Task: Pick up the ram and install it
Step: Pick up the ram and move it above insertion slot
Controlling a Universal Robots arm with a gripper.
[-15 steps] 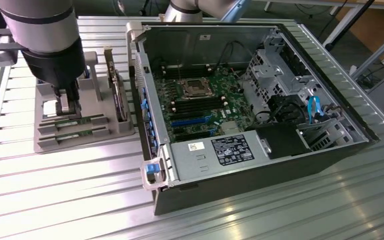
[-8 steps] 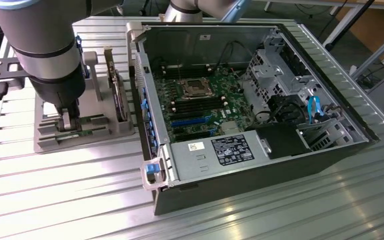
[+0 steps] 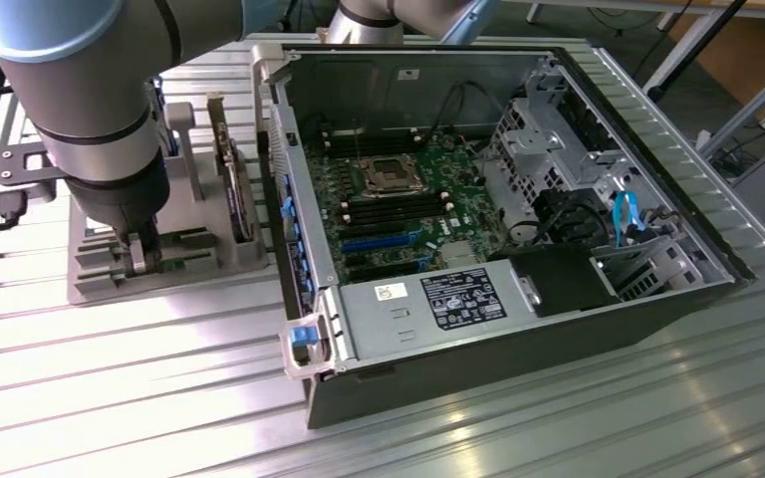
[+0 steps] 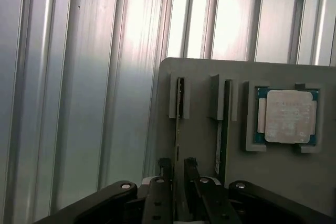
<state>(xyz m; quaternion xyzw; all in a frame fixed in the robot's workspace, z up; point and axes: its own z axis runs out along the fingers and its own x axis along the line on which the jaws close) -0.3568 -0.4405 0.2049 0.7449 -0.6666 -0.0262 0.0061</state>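
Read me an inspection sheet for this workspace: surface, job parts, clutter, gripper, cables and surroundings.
Surface: ribbed metal table bearing a grey parts holder and an open computer case.
Job's things: ram standing edge-on in a holder slot; motherboard exposed inside the case.
Clutter: a second board edge-on in the next slot; a processor chip lying in its recess.
Grippers: gripper down at the holder, over the ram.
Cables: blue cables and a dark bundle inside the case.
Surroundings: frame legs beyond the table on the exterior view's right.
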